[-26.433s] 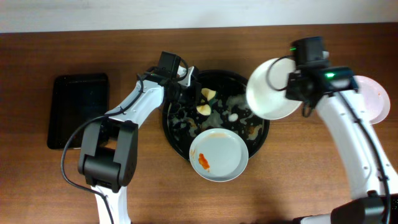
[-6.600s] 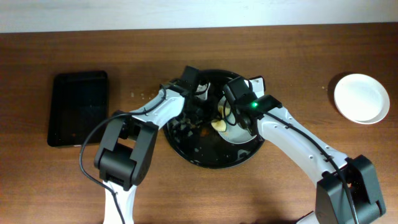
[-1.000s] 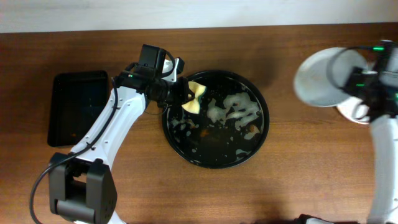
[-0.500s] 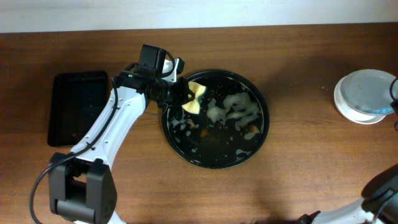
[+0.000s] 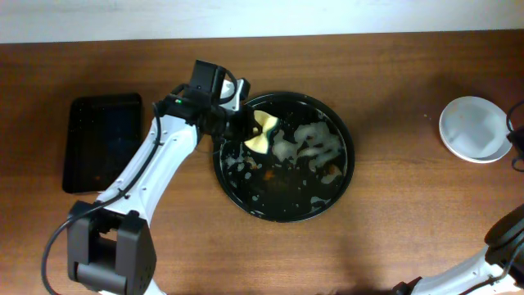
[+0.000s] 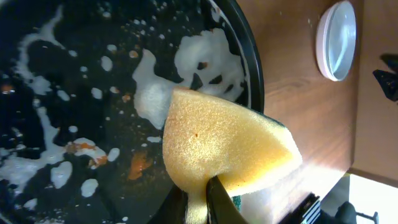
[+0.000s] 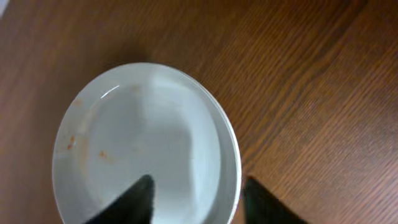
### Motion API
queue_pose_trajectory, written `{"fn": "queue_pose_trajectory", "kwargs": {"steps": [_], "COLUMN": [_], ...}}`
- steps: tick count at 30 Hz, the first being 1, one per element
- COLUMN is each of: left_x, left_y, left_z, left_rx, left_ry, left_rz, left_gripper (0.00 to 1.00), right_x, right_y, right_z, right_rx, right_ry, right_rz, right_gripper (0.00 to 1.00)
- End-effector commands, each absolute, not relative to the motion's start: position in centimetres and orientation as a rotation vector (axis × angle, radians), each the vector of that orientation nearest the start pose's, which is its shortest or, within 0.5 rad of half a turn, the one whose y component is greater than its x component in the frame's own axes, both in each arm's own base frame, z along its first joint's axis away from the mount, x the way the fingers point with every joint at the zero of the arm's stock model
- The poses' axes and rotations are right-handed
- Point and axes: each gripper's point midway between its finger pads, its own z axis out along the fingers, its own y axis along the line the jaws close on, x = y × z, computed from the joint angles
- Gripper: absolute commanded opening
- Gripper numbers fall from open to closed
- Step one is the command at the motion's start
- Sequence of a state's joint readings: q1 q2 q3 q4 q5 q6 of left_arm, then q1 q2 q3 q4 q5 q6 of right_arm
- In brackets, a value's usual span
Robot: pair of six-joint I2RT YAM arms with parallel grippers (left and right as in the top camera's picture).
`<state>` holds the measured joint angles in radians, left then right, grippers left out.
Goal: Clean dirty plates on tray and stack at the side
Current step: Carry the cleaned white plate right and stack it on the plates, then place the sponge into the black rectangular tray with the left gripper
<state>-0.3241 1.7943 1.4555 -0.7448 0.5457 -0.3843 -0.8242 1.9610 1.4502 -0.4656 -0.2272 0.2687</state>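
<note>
The round black tray (image 5: 282,209) lies mid-table, smeared with white foam (image 5: 307,143) and orange sauce bits, with no plate on it. My left gripper (image 5: 241,127) hovers over its upper left part, shut on a yellow sponge (image 5: 260,133); the left wrist view shows the sponge (image 6: 224,146) pinched between the jaws of that gripper (image 6: 199,205) above the tray (image 6: 93,93). The white plates (image 5: 475,129) are stacked at the far right. My right gripper (image 7: 199,183) stands open just above the top plate (image 7: 143,137), one finger over the plate and one outside the rim.
A smaller black rectangular tray (image 5: 102,143) lies at the left. The right arm runs along the right edge of the overhead view (image 5: 508,246). Bare wooden table lies between the round tray and the plate stack.
The right gripper set the plate down on the stack and opened. The left gripper shifted slightly with the sponge, over the tray.
</note>
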Motion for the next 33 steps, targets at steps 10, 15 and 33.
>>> {"fn": "queue_pose_trajectory", "kwargs": {"steps": [10, 15, 33], "left_x": [37.4, 38.0, 38.6], "left_y": [-20.7, -12.5, 14.5], "left_z": [17.6, 19.3, 6.1], "left_rx": [0.210, -0.012, -0.607], "left_ry": [2.668, 2.660, 2.854], "left_rz": [-0.851, -0.544, 0.124], "left_gripper": [0.07, 0.07, 0.20], "right_x": [38.8, 36.6, 32.7], "right_y": [-17.8, -7.9, 9.1], "right_z": [26.1, 28.0, 23.8], "right_rx": [0.647, 0.447, -0.055], "right_ry": [2.076, 2.260, 2.643], "right_rz": [0.713, 0.641, 0.602], "right_gripper": [0.80, 0.99, 0.99]}}
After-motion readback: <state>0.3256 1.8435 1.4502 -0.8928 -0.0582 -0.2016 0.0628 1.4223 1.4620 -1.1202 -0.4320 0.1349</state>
